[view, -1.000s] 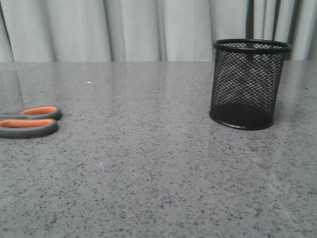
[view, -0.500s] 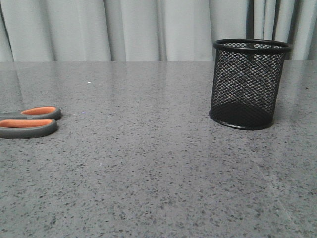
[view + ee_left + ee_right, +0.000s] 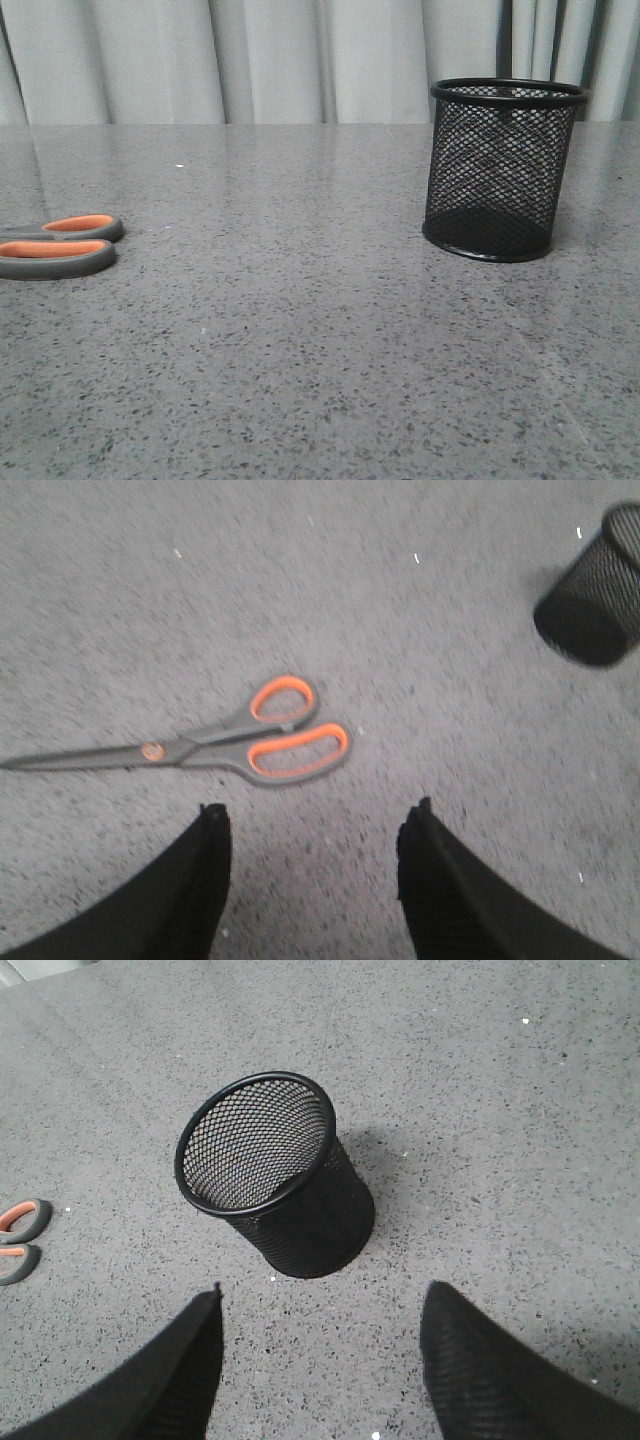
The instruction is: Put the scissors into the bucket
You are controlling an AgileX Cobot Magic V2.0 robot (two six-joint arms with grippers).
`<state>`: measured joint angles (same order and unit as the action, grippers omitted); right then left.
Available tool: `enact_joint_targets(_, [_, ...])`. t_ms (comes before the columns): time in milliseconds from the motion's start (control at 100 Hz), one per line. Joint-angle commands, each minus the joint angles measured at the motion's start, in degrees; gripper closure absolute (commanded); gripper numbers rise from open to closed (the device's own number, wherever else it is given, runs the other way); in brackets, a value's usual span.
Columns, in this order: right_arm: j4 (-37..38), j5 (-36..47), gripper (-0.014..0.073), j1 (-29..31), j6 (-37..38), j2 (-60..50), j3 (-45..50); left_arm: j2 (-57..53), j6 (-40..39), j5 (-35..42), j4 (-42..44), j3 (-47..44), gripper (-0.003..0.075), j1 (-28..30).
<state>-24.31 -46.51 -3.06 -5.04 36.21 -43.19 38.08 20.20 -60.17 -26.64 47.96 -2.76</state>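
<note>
The scissors (image 3: 60, 245) lie flat on the grey speckled table at the far left of the front view; only their grey, orange-lined handles show there. The left wrist view shows the whole scissors (image 3: 215, 742), closed, blades pointing away from the bucket. My left gripper (image 3: 315, 815) is open and empty, above the table just short of the handles. The black wire-mesh bucket (image 3: 502, 170) stands upright at the right; it is empty in the right wrist view (image 3: 275, 1170). My right gripper (image 3: 320, 1300) is open and empty, above the table just short of the bucket. Neither gripper shows in the front view.
The grey speckled table (image 3: 300, 340) runs back to pale curtains (image 3: 300, 60). The bucket also shows at the edge of the left wrist view (image 3: 595, 590), and the scissors' handles at the edge of the right wrist view (image 3: 20, 1235).
</note>
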Motion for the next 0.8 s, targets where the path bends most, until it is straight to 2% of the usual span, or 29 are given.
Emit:
enact_joint_targets(0, [-1.1, 3.3, 0.0198, 0.0, -0.7, 0.5, -1.8, 3.3, 2.2, -0.3, -3.0, 3.3, 0.0344, 0.2])
enact_joint_targets(380, [-1.1, 1.4, 0.0198, 0.0, -2.9, 0.5, -1.8, 21.8, 20.3, -9.8, -0.6, 17.3, 0.0344, 0.2])
enact_joint_targets(460, [-1.1, 1.2, 0.0198, 0.0, -3.1, 0.5, -1.8, 25.6, 26.7, -11.6, 0.1, 19.5, 0.0344, 0.2])
enact_joint_targets(620, [-1.1, 0.8, 0.0198, 0.0, -3.1, 0.5, -1.8, 30.8, 39.7, -11.7, 0.1, 21.3, 0.0344, 0.2])
enact_joint_targets(790, [-1.1, 0.8, 0.0198, 0.0, -3.7, 0.5, -1.8, 35.0, 47.0, -11.7, 0.2, 22.1, 0.0346, 0.1])
